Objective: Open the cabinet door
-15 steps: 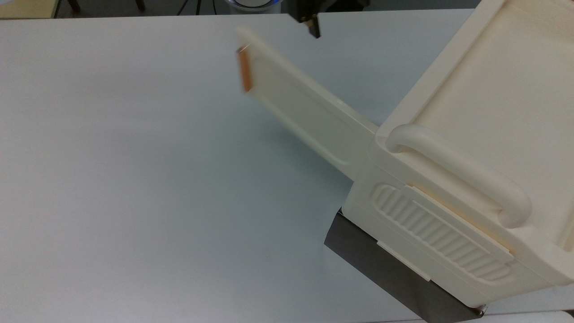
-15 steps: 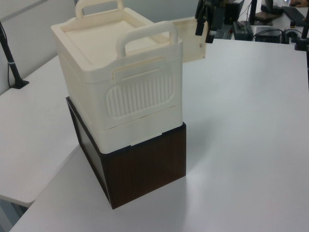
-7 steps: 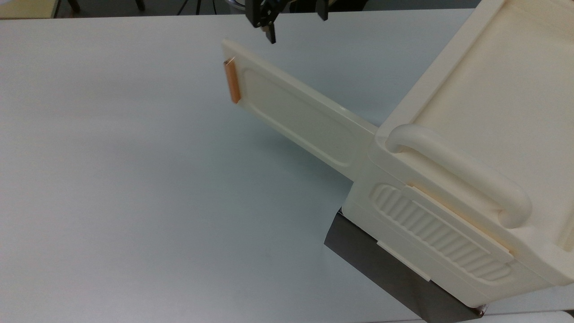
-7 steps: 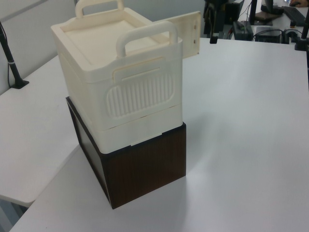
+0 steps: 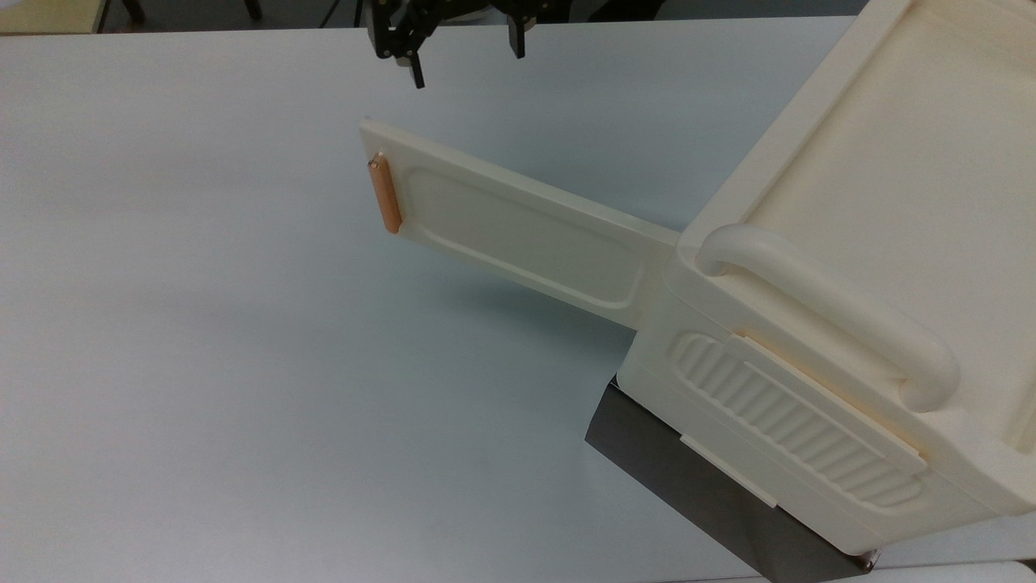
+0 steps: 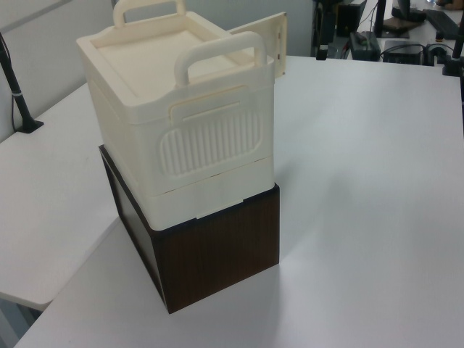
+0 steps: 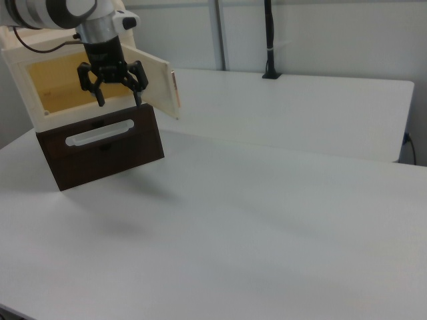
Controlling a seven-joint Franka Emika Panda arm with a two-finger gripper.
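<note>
On a white table (image 5: 243, 364), the cream cabinet (image 5: 850, 267) stands on a dark box (image 6: 217, 254) near the edge at the top view's right. The cabinet door (image 5: 518, 231) stands swung wide, its long axis running out over the table, orange handle (image 5: 385, 194) at the free end. The gripper (image 7: 112, 85) hangs spread and empty in front of the opening, apart from the door.
</note>
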